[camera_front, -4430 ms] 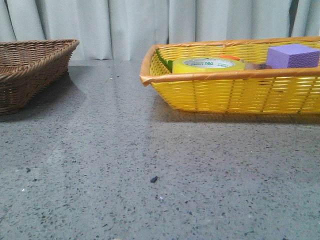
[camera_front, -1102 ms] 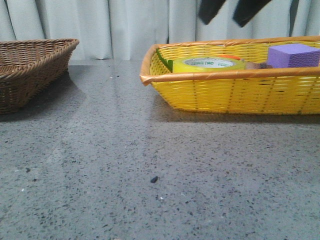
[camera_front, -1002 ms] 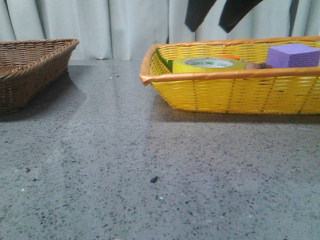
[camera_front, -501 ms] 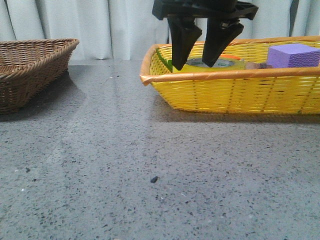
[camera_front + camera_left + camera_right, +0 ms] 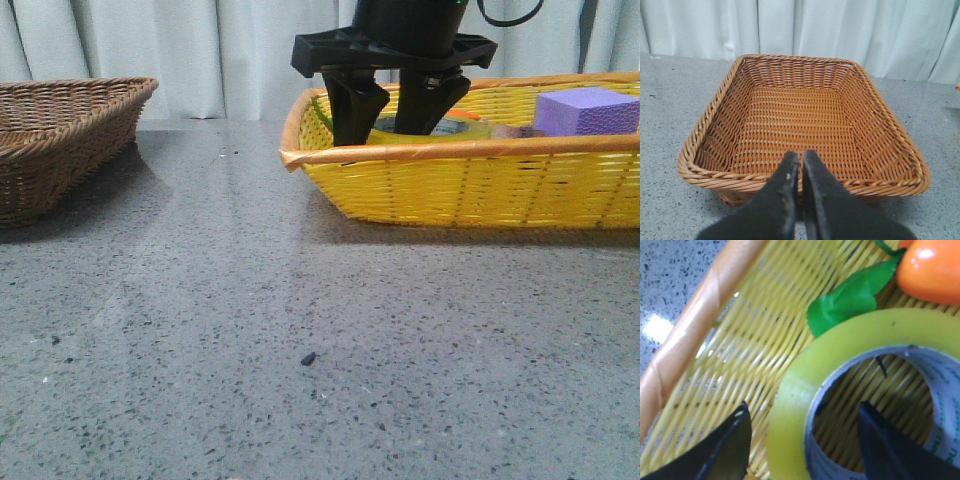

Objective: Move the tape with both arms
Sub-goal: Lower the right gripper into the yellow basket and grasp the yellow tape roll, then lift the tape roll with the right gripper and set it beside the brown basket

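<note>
The yellow tape roll (image 5: 455, 127) lies flat in the yellow basket (image 5: 470, 185) at the right, mostly hidden behind the right gripper (image 5: 392, 125). In the right wrist view the tape (image 5: 805, 385) shows its white core with green lettering. The right gripper (image 5: 802, 442) is open and straddles the roll's wall: one finger (image 5: 730, 445) outside the roll, the other finger (image 5: 885, 445) inside the core. The left gripper (image 5: 800, 162) is shut and empty, hovering at the near rim of the brown wicker basket (image 5: 805, 120).
An orange fruit (image 5: 935, 267) with a green leaf (image 5: 850, 302) lies beside the tape. A purple foam block (image 5: 585, 110) sits at the yellow basket's right end. The brown basket (image 5: 60, 140) stands at the far left of the grey table (image 5: 300, 330).
The right gripper came down from the top of the front view into the yellow basket and now sits over the tape's left wall. The tape has not moved.
</note>
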You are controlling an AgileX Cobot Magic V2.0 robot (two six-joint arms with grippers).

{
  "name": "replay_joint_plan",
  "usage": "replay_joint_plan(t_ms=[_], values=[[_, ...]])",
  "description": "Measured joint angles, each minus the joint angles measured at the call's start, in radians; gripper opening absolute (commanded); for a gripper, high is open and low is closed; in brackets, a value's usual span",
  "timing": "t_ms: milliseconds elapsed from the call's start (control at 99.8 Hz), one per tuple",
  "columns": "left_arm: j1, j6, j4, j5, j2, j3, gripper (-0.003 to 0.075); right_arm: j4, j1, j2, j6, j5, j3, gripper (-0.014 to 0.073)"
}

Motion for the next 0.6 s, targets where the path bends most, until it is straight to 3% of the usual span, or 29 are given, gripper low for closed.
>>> replay_joint_plan(t_ms=[180, 601], values=[[0.0, 0.0, 0.0, 0.0, 0.0, 0.0, -0.0021, -0.013, 0.0, 0.0, 0.0, 0.0, 0.0, 0.0179], [0.0, 0.0, 0.0, 0.0, 0.0, 0.0, -0.0021, -0.017, 0.004, 0.0, -0.004, 0.002, 0.0, 0.0004]])
